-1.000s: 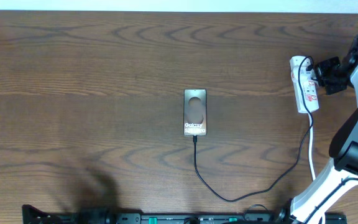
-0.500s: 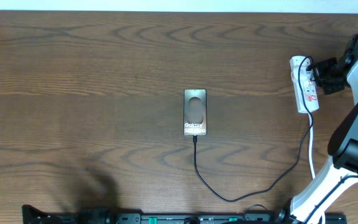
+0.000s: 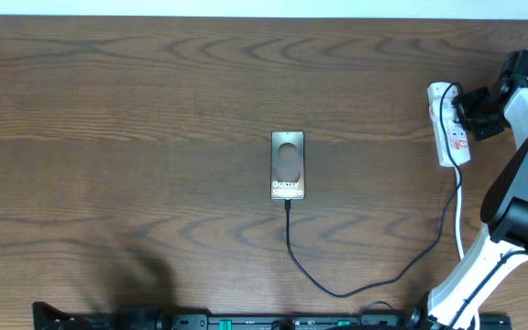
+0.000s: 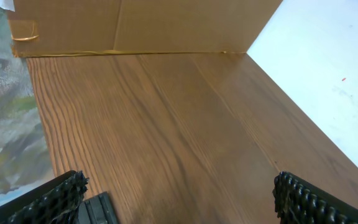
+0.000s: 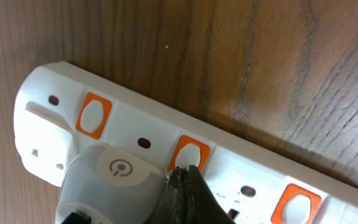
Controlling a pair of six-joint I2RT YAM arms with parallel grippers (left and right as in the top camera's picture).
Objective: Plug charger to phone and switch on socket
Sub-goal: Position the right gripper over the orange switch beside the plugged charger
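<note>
1. Dark wood-grain table (image 3: 136, 110) fills the overhead view. The phone (image 3: 288, 165), a flat silvery slab, lies at centre. The charger (image 3: 337, 291), a thin limp black cable, meets the phone's near edge and looks already seated. From there it loops right and up to the socket (image 3: 449, 128), a narrow white hard-plastic strip near the right edge. Your right gripper (image 3: 468, 108) sits against the strip's far half. The other arm's gripper is out of this view.

2. Bare grain runs under the left wrist camera to a brown cardboard wall (image 4: 135, 25) and a white panel (image 4: 328, 68). Your left gripper (image 4: 182, 199) stands with jaws wide apart and holds nothing. Its ribbed black pads (image 4: 61, 196) show at the lower corners. None of the task's things appear here, so leave this arm out of the step.

3. Glossy white casing crosses the right wrist view, set with rounded orange rockers. Your right fingers (image 5: 185, 186) are pinched together into one blunt black point, clamped on nothing. They sit at the near edge of the middle orange rocker (image 5: 190, 154), beside a pale round adapter (image 5: 114, 177). Push straight down on that rocker. The strip is likely light and may skid on the smooth wood under a sideways shove. Steer clear of the adapter. Whether the switch has clicked cannot be told.
</note>
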